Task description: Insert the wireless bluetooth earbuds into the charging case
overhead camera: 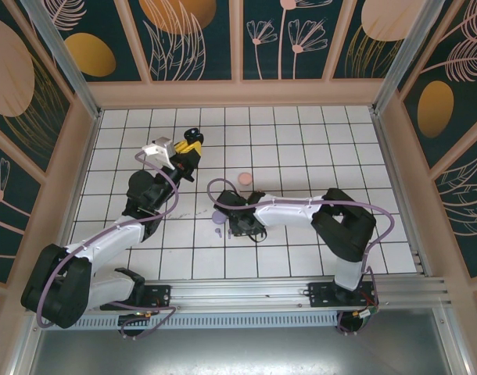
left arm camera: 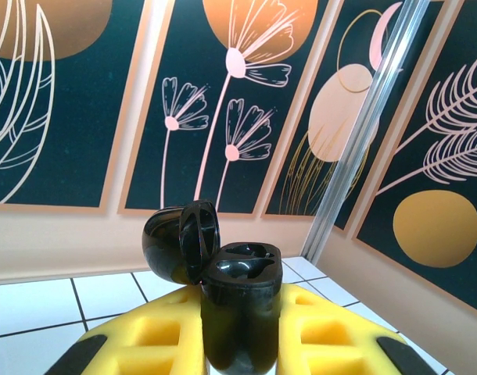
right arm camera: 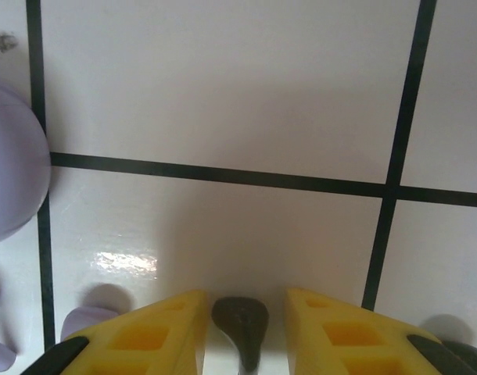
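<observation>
Between the right gripper's (right arm camera: 246, 297) yellow fingers (right arm camera: 156, 340) — what is logged? (K.)

Black earbud (right arm camera: 240, 319), rounded end pointing away from the wrist, stem toward it. The jaws stand apart. A sliver of white shows on each side of the bud, narrower on the side toward the lilac case (right arm camera: 12, 172). Not clamped. The bud rests on the tiled table (right arm camera: 223, 101). (M.)

Around that hand? (K.)

Lilac case ahead of the fingers and off to one side, closed dome up. Two lilac earbuds (right arm camera: 90, 320) lie on the tile just outside the finger on that same side. Outside the other finger is a dark rounded shape (right arm camera: 461, 351), too cut off to name. From above, the pink case (overhead camera: 243, 179) sits beyond this hand, near it but apart. (M.)

Left hand? (K.)

Left gripper (left arm camera: 242, 312) is clamped on the black charging case (left arm camera: 242, 289) — body upright between the pads, wells facing up. The lid (left arm camera: 176, 242) is swung open and tipped back to one side. Held above the tiles, well apart from the right hand. (M.)
</observation>
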Available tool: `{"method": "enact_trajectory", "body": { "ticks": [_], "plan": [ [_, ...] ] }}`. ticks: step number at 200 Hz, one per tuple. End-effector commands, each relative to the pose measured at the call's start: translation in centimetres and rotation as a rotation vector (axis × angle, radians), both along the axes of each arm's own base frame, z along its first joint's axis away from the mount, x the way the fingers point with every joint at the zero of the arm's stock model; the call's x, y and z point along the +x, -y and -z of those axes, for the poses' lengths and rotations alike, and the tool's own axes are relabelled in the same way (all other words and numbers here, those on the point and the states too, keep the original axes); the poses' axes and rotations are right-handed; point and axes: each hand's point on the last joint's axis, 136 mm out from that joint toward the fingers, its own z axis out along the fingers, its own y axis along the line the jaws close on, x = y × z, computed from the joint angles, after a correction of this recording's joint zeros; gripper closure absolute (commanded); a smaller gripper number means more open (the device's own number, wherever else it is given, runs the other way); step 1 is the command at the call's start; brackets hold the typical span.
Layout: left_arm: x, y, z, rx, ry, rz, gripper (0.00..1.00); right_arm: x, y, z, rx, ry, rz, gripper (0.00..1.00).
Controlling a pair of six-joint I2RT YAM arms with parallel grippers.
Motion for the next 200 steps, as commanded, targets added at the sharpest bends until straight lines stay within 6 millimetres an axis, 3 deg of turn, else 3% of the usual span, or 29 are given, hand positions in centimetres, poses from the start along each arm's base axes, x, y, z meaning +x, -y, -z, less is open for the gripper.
{"method": "enact_trajectory", "body": {
  "ticks": [1,84,138,175,200],
  "plan": [
    [-0.5,0.2,-1.1,-0.016,0.043,0.024,1.0,0.4,-0.6,0.0,-0.006,0.017,0.008,0.68],
    [-0.4,0.4,-0.8,-0.019,0.036,0.035,1.0,0.5,-0.8,0.3,-0.005,0.015,0.005,0.72],
    [-0.3,0.6,-0.7,-0.025,0.032,0.046,1.0,0.5,-0.6,0.1,-0.01,0.023,0.007,0.81],
    [-0.7,1.1,-1.2,-0.037,0.054,0.084,1.0,1.1,-0.5,-1.9,0.012,0.07,0.018,0.82],
    [-1.1,1.8,-1.5,-0.025,0.077,0.129,1.0,2.2,-0.1,-5.0,0.046,0.143,0.037,0.83]
  ]
}}
